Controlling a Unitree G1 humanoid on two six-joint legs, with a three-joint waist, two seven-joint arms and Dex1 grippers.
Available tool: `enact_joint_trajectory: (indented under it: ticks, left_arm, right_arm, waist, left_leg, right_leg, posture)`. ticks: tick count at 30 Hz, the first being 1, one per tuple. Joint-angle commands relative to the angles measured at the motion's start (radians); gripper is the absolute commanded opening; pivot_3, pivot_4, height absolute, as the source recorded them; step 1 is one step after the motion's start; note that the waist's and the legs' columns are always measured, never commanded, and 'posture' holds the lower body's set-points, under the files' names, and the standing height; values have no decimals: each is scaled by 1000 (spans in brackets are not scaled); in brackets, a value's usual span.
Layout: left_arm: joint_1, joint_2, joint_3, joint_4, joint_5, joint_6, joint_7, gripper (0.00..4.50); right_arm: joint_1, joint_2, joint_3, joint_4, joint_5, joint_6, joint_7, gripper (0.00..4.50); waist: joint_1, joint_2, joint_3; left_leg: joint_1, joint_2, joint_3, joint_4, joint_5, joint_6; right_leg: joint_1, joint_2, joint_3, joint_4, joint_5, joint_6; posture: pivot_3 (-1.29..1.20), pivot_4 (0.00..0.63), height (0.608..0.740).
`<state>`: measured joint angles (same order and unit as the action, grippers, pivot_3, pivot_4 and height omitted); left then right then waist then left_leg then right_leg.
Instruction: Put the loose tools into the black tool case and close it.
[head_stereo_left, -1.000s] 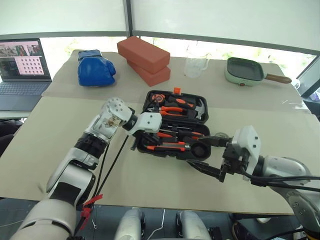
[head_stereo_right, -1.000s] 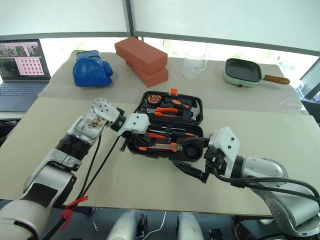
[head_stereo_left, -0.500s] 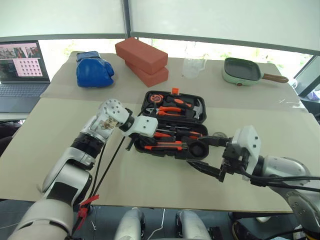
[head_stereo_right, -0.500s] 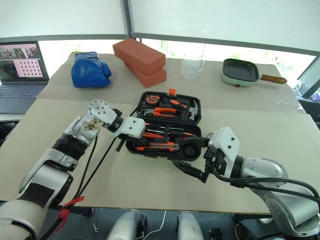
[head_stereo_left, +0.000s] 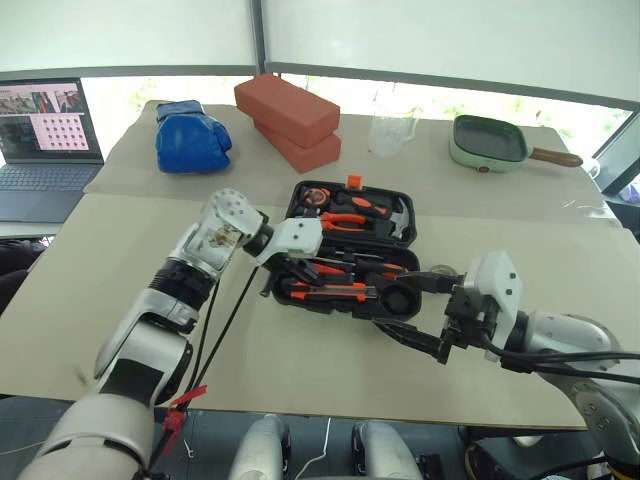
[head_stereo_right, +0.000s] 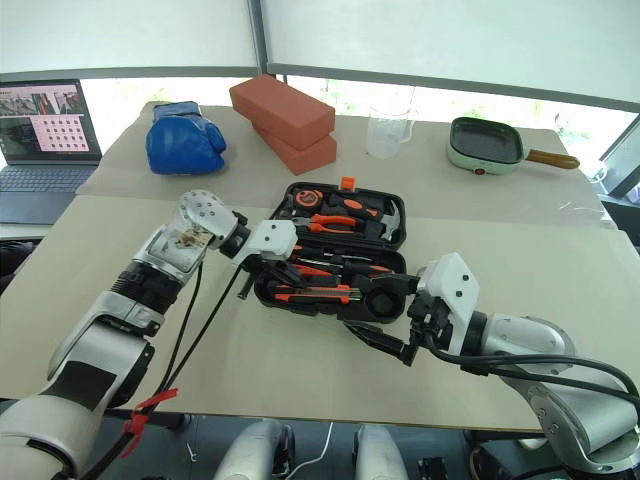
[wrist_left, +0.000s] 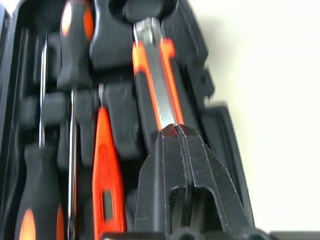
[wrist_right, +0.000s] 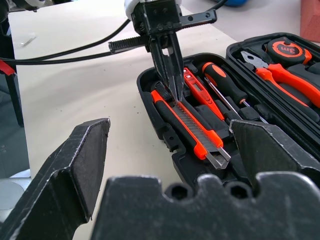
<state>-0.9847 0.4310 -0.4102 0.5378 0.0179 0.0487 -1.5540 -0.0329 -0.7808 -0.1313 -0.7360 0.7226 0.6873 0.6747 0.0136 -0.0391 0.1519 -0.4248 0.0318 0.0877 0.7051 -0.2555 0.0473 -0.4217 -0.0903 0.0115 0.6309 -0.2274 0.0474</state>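
With its two black fingers pressed together, my left gripper (wrist_right: 170, 75) points down into the near half of the black tool case (head_stereo_left: 305, 300), its tips touching the orange-and-black utility knife (wrist_left: 155, 90) near one end. That knife lies in its recess along the case's front edge. Just beside it, in the neighbouring slots, rest the small all-orange tester pen (wrist_left: 106, 175) and two long-shafted screwdrivers (wrist_left: 37, 190). A small black tape roll (head_stereo_left: 398, 297) sits in the round recess at the right end of the same half. My right gripper (head_stereo_left: 415, 312) hangs just off the case's right front corner, its fingers spread wide with nothing between them. The case lies open on the tan table (head_stereo_left: 300, 370), its far half holding orange-handled pliers (head_stereo_left: 345, 222), a tape measure (head_stereo_left: 316, 196) and a hammer (head_stereo_left: 398, 215).
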Motion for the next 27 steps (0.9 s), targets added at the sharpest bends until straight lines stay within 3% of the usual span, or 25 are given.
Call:
enact_joint_trajectory:
  ticks: [1,19,27]
  left_arm:
    - [-27,-19,0,-10,14,-25,32,21]
    - [19,-47,-112,156,173,-253,108,21]
    - [4,-65,-58,174,125,-224,135,21]
  right_arm:
    - [1,5,-17,-18,-7,-27,-1,4500]
    - [20,16,-25,-47,-3,-13,-27,4500]
    - [14,9,-26,-45,3,-8,-31,4500]
  waist:
    - [-1,0,0]
    - [0,0,-1]
    - [5,0,-4]
  left_leg:
    - [0,0,0,0,0,0]
    - [1,0,0,0,0,0]
    - [3,0,0,0,0,1]
  right_leg:
    - [0,0,0,0,0,0]
    - [1,0,0,0,0,0]
    - [4,-1,0,0,0,1]
  posture:
    - [0,150,738]
    - [0,150,738]
    - [0,150,738]
